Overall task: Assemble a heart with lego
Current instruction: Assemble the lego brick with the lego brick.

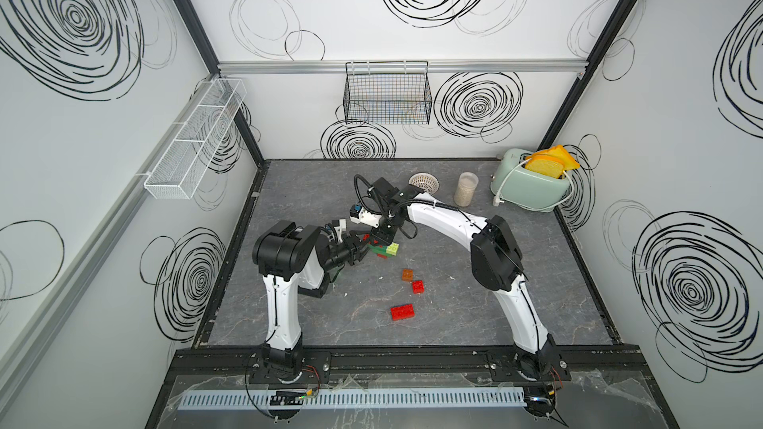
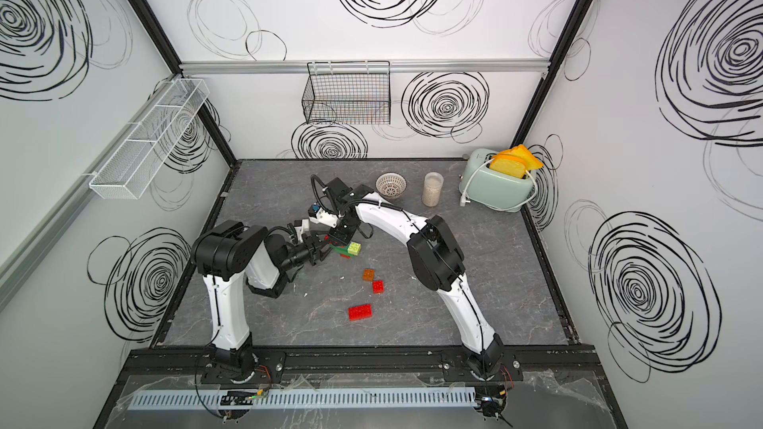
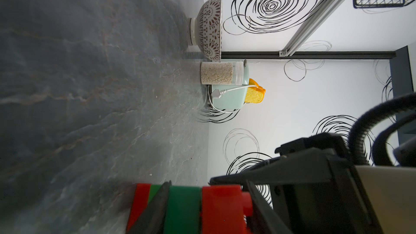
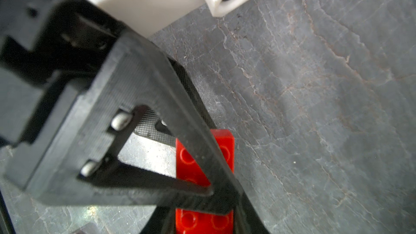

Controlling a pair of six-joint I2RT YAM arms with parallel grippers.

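Left wrist view: left jaws straddle the heart [image 3: 182, 208] on the table [image 3: 90, 86]; I can't confirm grip. Right jaws, apart, straddle its red brick [image 4: 222, 139]; a skewed squeeze could split it.

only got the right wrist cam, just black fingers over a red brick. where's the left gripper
Observer: At the side of the brick stack. The left gripper has one jaw on either side of its green and red layers.
Operator: anything on that stack i can't see
Observer: A lime brick, on the side away from the left gripper.
Operator: any loose bricks left
Observer: Three on the table, nearer the arm bases: an orange brick, a small red brick and a long red brick.
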